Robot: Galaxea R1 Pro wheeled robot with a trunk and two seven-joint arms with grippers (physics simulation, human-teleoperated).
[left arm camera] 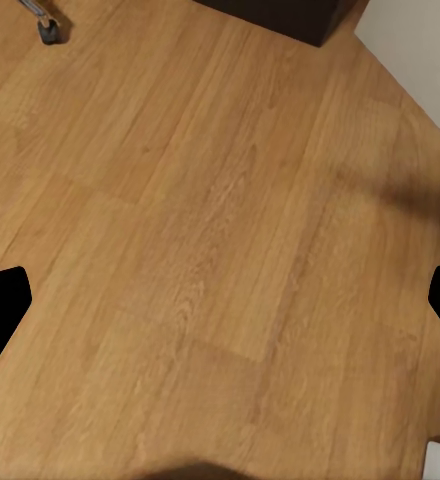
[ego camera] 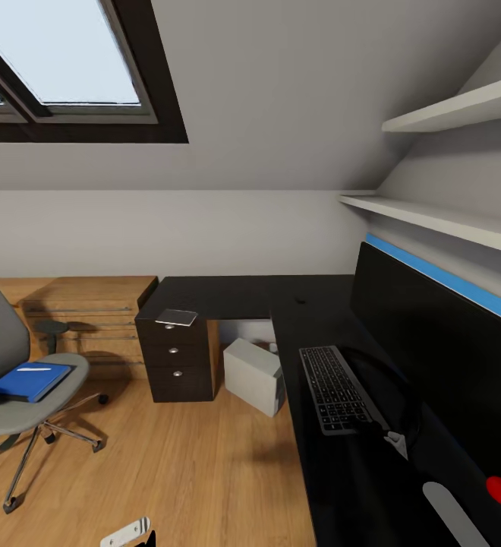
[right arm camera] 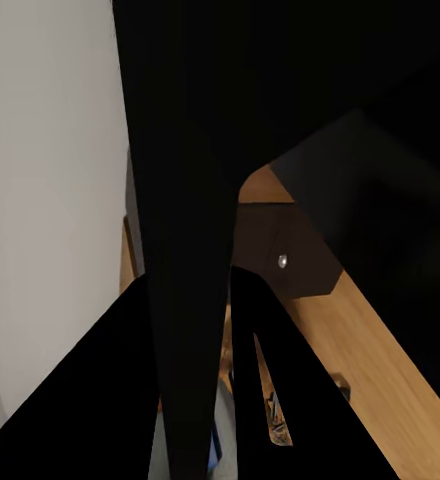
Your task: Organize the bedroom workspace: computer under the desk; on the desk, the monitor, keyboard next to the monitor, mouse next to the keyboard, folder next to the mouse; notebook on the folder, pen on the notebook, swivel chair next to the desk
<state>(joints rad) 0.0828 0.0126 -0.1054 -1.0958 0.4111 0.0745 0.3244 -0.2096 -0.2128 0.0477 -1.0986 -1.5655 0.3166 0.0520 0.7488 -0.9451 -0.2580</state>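
The grey swivel chair stands on the floor at the left, apart from the black desk. The blue folder lies on its seat with the white pen on top. A grey notebook rests on the desk corner above the drawers. The keyboard lies in front of the monitor, and the tiny mouse sits farther back. The computer stands under the desk. My left gripper hangs open over bare floor. My right gripper is black against the black desk, its jaws unreadable.
A dark three-drawer unit holds up the desk's left end, with low light-wood cabinets behind the chair. White shelves run along the right wall under a sloped ceiling with a skylight. Wood floor spreads between chair and desk.
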